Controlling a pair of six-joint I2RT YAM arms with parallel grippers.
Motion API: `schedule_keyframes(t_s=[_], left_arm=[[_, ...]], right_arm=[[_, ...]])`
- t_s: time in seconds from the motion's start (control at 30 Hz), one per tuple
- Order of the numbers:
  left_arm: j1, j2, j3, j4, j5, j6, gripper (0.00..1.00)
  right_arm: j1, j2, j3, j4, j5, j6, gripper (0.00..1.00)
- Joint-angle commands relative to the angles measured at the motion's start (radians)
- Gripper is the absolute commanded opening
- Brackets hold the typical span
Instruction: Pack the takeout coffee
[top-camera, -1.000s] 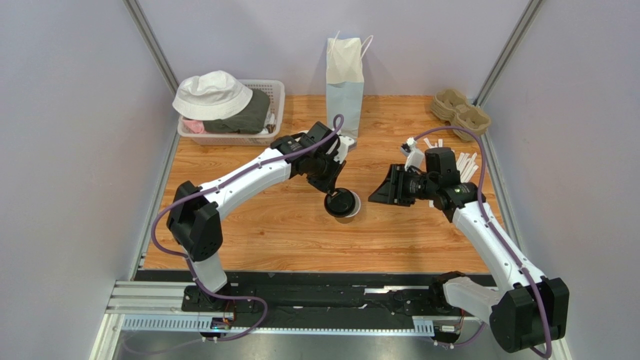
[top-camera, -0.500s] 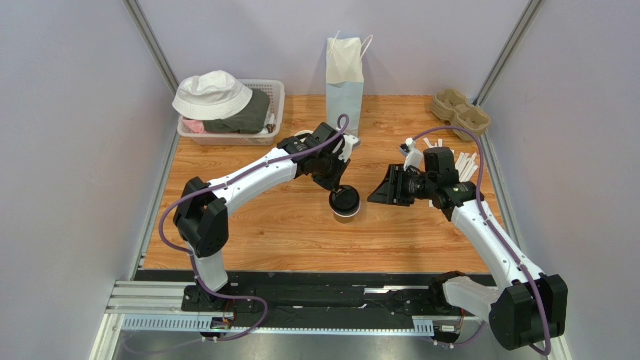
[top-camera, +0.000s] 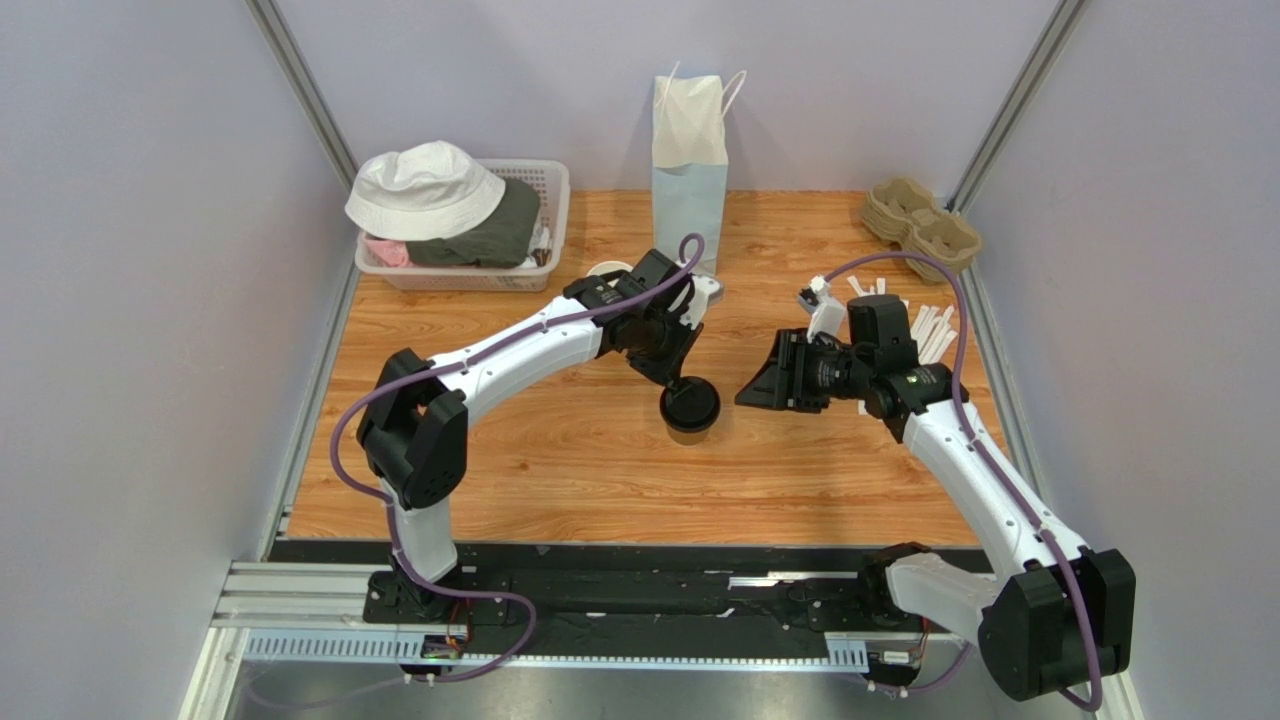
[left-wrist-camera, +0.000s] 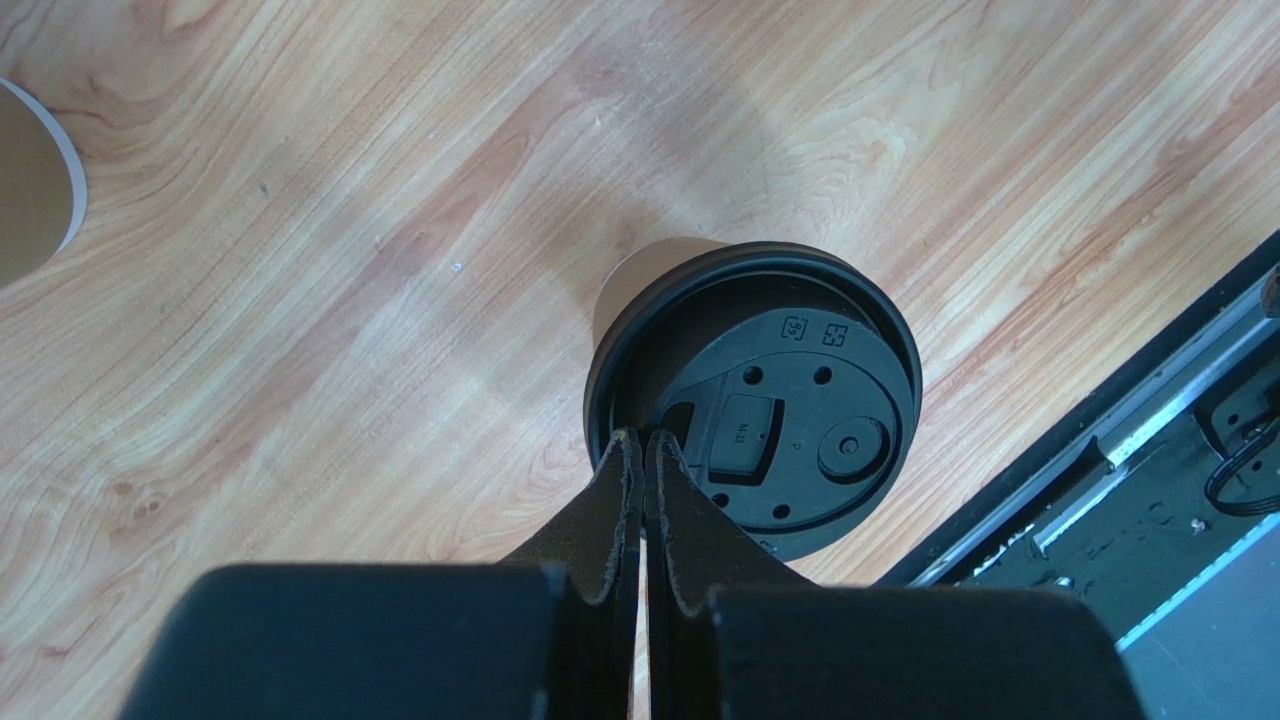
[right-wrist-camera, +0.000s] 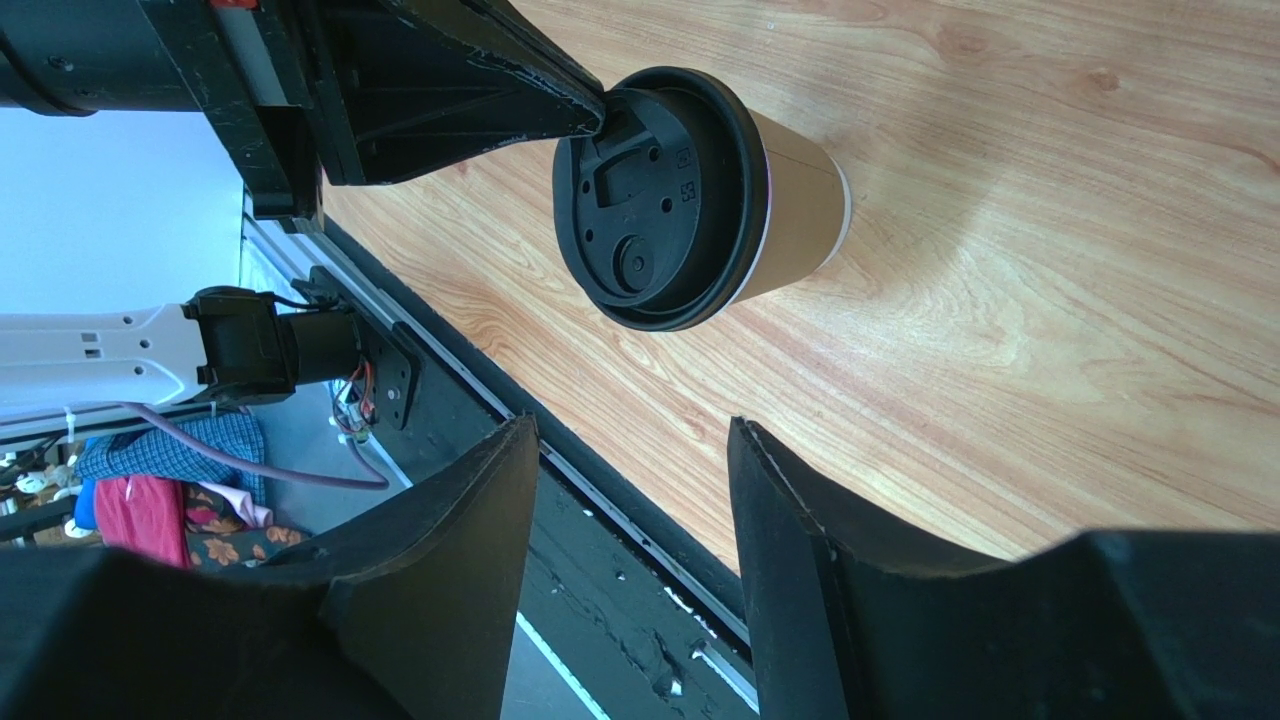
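Note:
The takeout coffee (top-camera: 690, 405), a brown and white paper cup with a black lid, stands upright on the wooden table near its middle. My left gripper (top-camera: 678, 378) is shut with nothing between its fingers. Its tips rest on the lid's left rim, as the left wrist view shows for the gripper (left-wrist-camera: 643, 440) and the lid (left-wrist-camera: 766, 435). My right gripper (top-camera: 747, 393) is open and hangs just right of the cup, apart from it. In the right wrist view the cup (right-wrist-camera: 684, 188) lies beyond the open right gripper (right-wrist-camera: 631, 428), with the left fingertips (right-wrist-camera: 586, 105) on the lid's edge.
A white paper bag (top-camera: 690, 150) stands at the back centre. A basket (top-camera: 553, 188) holding a white hat and clothes is back left. Cardboard cup carriers (top-camera: 920, 222) lie back right, white sticks (top-camera: 935, 327) near the right arm. A lidless cup (top-camera: 607, 273) sits behind the left arm.
My left gripper has shifted slightly right, staying on the lid. The white rim that showed beside the lid is now covered. The right jaws stand a little wider.

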Motion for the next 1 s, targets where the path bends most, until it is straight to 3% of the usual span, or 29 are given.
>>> schedule_keyframes(t_s=[0.0, 0.2, 0.3, 0.33, 0.43, 0.57, 0.6, 0.77, 0.87, 0.9, 0.97], left_arm=[[-0.010, 0.007, 0.044, 0.006, 0.002, -0.009, 0.00], [-0.016, 0.004, 0.041, -0.003, -0.001, -0.008, 0.02], [-0.016, 0.001, 0.046, -0.006, 0.000, -0.006, 0.10], [-0.014, -0.002, 0.051, -0.009, 0.002, -0.006, 0.19], [-0.014, -0.005, 0.075, -0.023, 0.005, 0.000, 0.33], [-0.016, -0.016, 0.097, -0.037, 0.013, -0.006, 0.42], [-0.014, -0.022, 0.100, -0.042, 0.014, -0.005, 0.49], [-0.014, -0.070, 0.135, -0.063, -0.006, 0.001, 0.54], [-0.008, -0.172, 0.106, -0.028, -0.015, 0.012, 0.81], [-0.004, -0.250, 0.088, -0.008, -0.021, 0.011, 0.98], [0.016, -0.342, 0.007, 0.076, -0.006, 0.020, 0.98]], right_arm=[[0.002, -0.012, 0.018, 0.024, -0.009, -0.025, 0.54], [0.001, -0.002, 0.025, 0.020, -0.009, -0.035, 0.59], [-0.001, 0.004, 0.032, 0.017, -0.013, -0.039, 0.64], [0.001, 0.009, 0.037, 0.015, -0.015, -0.041, 0.67], [0.001, 0.011, 0.045, 0.012, -0.022, -0.048, 0.69], [0.001, 0.014, 0.054, 0.008, -0.032, -0.056, 0.70], [0.001, 0.015, 0.057, 0.006, -0.033, -0.059, 0.71], [0.001, 0.009, 0.087, 0.001, -0.052, -0.078, 0.73], [0.001, 0.001, 0.117, -0.009, -0.061, -0.113, 0.78], [0.001, 0.000, 0.149, -0.015, -0.059, -0.124, 0.80], [-0.001, 0.001, 0.182, -0.032, -0.061, -0.163, 0.85]])
